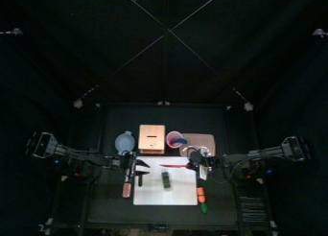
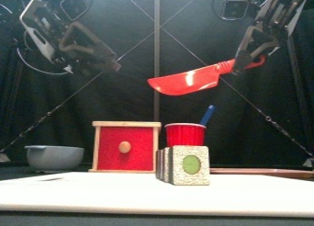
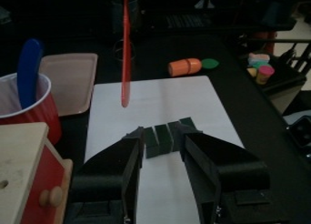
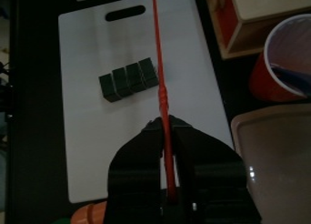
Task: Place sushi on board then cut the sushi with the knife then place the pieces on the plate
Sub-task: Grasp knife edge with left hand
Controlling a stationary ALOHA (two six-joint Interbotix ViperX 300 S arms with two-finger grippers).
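The dark green sushi roll (image 2: 185, 165) stands in slices, end speckled. It lies seven o'clock of the right tool (image 2: 251, 57), clenching the knife (image 2: 190, 80).

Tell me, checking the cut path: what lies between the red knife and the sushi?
Nothing: in the front view, the red knife hangs clear above the sushi.

Glossy, smooth red plastic on knife (image 2: 190, 80) and cup (image 2: 186, 135), w/ bright sheen along blade. Matt, smooth white plastic-looking surface on cutting board (image 4: 122, 100); pale bare wood w/ painted red drawer front on box (image 2: 127, 145). Speckled, grainy-looking end face on sushi roll (image 2: 186, 165), w/ smooth green centre; dull, even blue-grey finish on bowl (image 2: 54, 156).
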